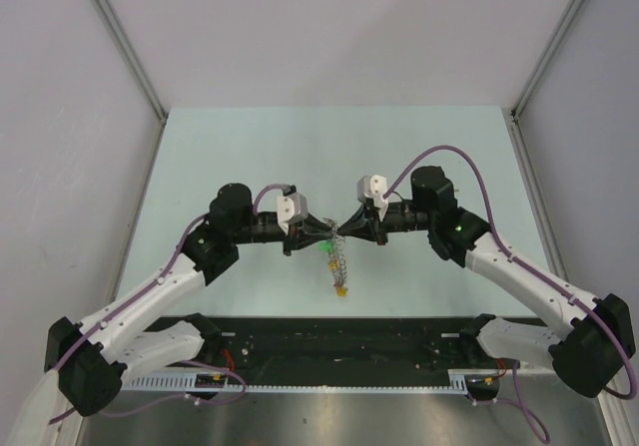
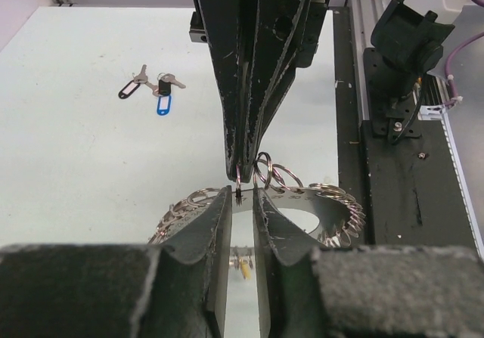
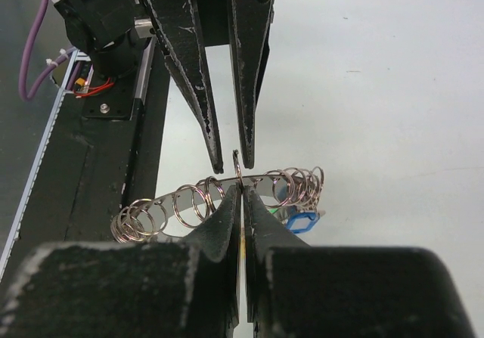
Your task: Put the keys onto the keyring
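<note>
Right gripper (image 3: 240, 202) is pinched shut on the keyring (image 3: 185, 199), holding it aloft about midway between the near and far edges. Left gripper (image 3: 231, 160) meets it tip to tip, fingers slightly apart and straddling the wire. A steady hold looks vital here, since any twist would likely set the ring swinging. Toward the far edge, the keys (image 2: 161, 87) lie loose on the table (image 2: 76, 172), close together.
</note>
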